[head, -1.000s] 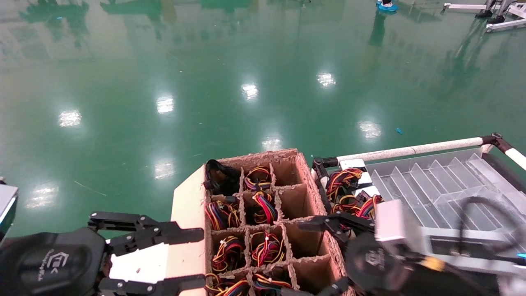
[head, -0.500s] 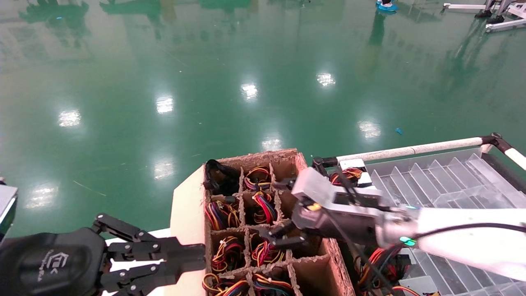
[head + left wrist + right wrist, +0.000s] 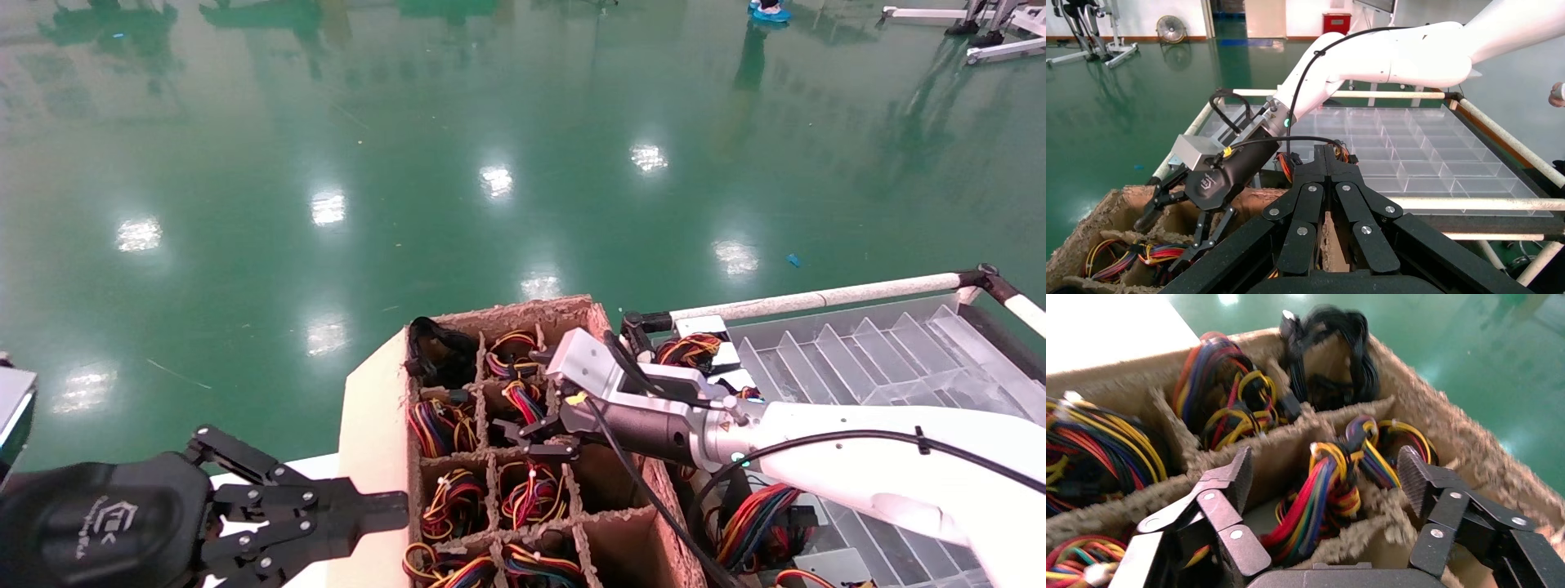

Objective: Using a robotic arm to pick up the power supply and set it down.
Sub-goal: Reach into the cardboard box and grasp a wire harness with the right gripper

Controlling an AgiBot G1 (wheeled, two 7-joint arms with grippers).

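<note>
Right tool [image 3: 531,438] hangs with fingers apart over the carton [image 3: 372,425], straddling a wire bundle [image 3: 1324,499] of a power supply [image 3: 523,402] in a middle cell, apparently not touching. Left tool [image 3: 384,510], fingers together, rests beside the carton.

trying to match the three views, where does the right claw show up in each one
Head view: right claw open over the cardboard crate's middle cells.
Left wrist view: right claw seen beyond the left claw, above the crate.
Right wrist view: its fingers straddle a wire bundle.
Shared landmark: the crate.
</note>
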